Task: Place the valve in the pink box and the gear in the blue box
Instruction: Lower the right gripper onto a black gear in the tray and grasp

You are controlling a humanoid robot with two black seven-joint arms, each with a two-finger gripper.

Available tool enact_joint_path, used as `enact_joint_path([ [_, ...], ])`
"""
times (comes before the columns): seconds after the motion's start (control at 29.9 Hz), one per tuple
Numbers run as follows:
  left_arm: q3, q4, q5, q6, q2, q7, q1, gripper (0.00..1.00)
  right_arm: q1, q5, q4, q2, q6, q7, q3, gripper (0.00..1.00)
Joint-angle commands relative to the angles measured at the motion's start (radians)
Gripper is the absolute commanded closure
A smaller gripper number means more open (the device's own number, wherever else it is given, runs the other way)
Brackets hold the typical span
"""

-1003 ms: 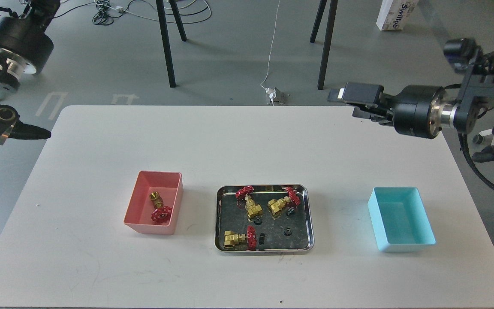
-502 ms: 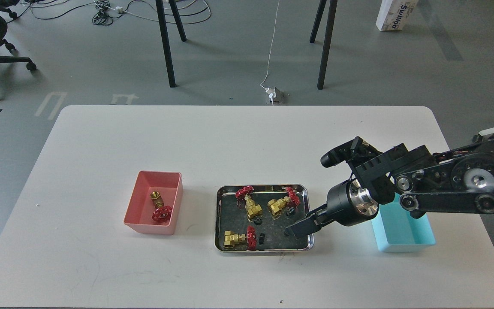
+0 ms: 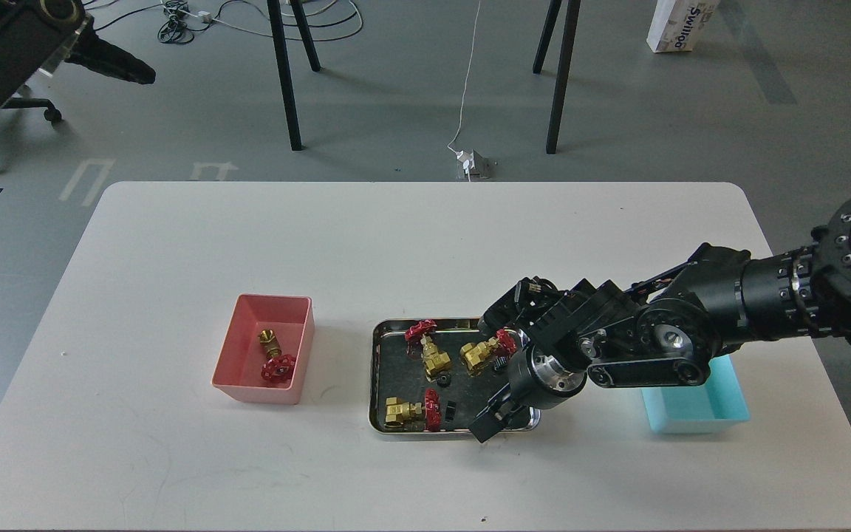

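Observation:
The pink box (image 3: 255, 389) stands left of centre with one valve (image 3: 275, 359) lying in it. The steel tray (image 3: 376, 369) holds three more valves, at the back middle (image 3: 431, 352), at the back right (image 3: 482, 355) and at the front left (image 3: 411, 411). Tiny black gears (image 3: 444, 380) (image 3: 451, 411) (image 3: 501, 363) lie among them. My right gripper (image 3: 490, 420) hangs low over the tray's front right corner and hides what is under it. Its fingers are dark and cannot be told apart. The blue box (image 3: 691, 423) stands at the right, half hidden by my right arm. My left gripper (image 3: 126, 68) is off the table at the top left.
The white table (image 3: 425, 244) has rounded corners, and its front edge is near the bottom of the view. Black chair and table legs (image 3: 285, 74), cables and a cardboard box (image 3: 680, 26) are on the floor behind it.
My right arm has swung left and lower, so its gripper moved from the tray's right side to its front right corner. My left arm has come back into view at the top left.

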Motion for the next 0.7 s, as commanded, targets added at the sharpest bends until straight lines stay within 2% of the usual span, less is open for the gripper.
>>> enact_joint_path([
  [0.0, 0.0, -0.006, 0.008, -0.001, -0.01, 0.0, 0.004, 0.01, -0.021, 0.001, -0.054, 0.024, -0.006, 0.0, 0.0, 0.03],
  [0.33, 0.0, -0.008, 0.01, -0.001, -0.011, -0.002, 0.004, 0.01, -0.069, -0.002, -0.129, 0.053, -0.02, 0.02, -0.003, 0.16],
  [0.5, 0.0, -0.009, 0.01, -0.001, -0.011, 0.0, 0.004, 0.01, -0.07, -0.001, -0.164, 0.053, -0.019, 0.021, -0.003, 0.19],
  [0.67, 0.0, -0.008, 0.008, -0.001, -0.007, -0.002, 0.004, 0.01, -0.07, -0.001, -0.164, 0.053, -0.014, 0.021, -0.003, 0.28],
])
